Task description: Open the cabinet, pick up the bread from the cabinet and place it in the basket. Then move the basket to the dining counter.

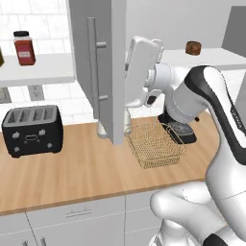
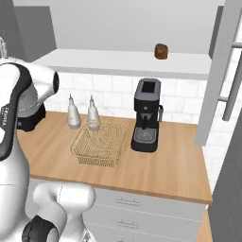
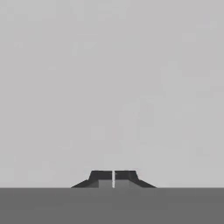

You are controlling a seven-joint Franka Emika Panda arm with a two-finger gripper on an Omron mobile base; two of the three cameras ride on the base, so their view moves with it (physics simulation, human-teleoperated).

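The cabinet (image 1: 113, 72) door is swung open; the tool (image 3: 113, 178), fingertips pressed together, is empty, the bread (image 2: 161, 51) exposed for reaching.

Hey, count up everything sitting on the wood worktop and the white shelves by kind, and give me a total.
Toaster: 1
Coffee machine: 1
Wire basket: 1
Pale bottles: 2
Red-filled jar: 1
Bread: 1
Yellowish jar: 1
Total: 8
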